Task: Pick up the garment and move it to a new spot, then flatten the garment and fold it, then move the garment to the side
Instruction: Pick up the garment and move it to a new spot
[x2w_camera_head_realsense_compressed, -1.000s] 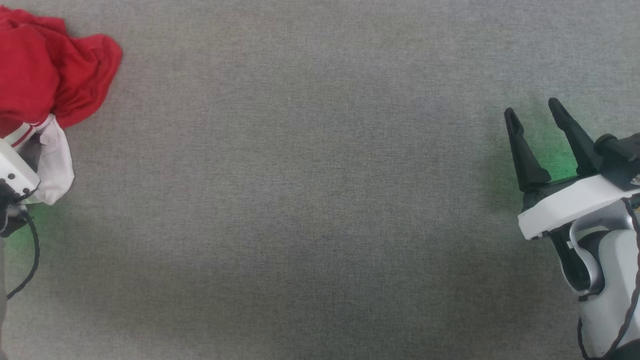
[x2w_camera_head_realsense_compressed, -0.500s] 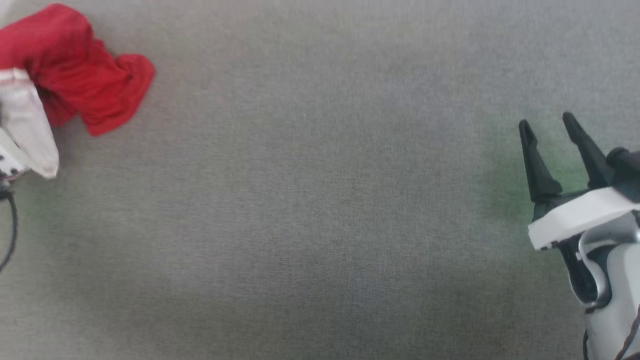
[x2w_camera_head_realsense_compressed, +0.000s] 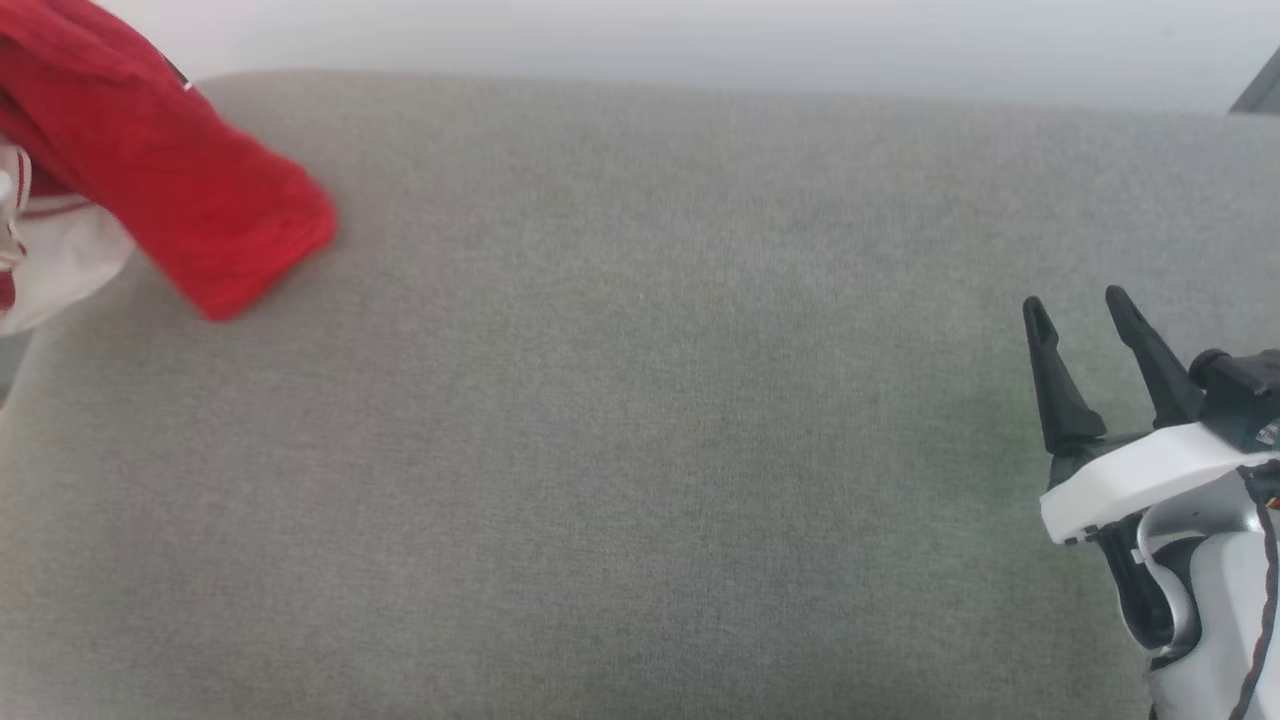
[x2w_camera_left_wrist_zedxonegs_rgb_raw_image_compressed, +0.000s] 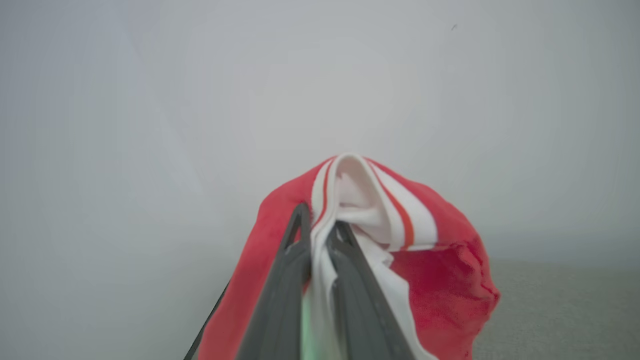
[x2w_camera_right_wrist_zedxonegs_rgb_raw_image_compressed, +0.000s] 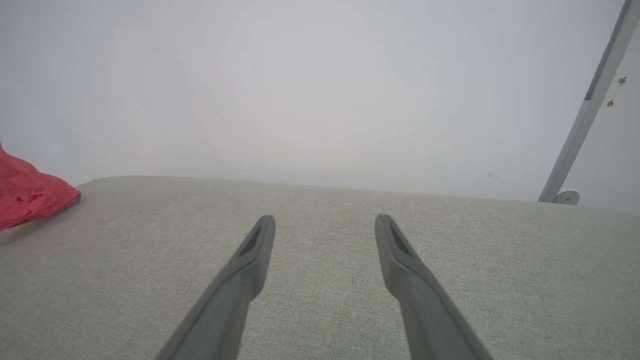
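Reads as a bare lab or test room: plain pale wall (x2w_camera_right_wrist_zedxonegs_rgb_raw_image_compressed: 300, 75) behind a tabletop (x2w_camera_head_realsense_compressed: 640, 450) covered in grey cloth, and a slanted grey metal strut (x2w_camera_right_wrist_zedxonegs_rgb_raw_image_compressed: 590, 105) with a round foot beyond its far right corner.

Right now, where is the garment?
The garment is at the head view's far upper left, over the grey surface's left end, its striped trim pinched in the left gripper, far from the right gripper.
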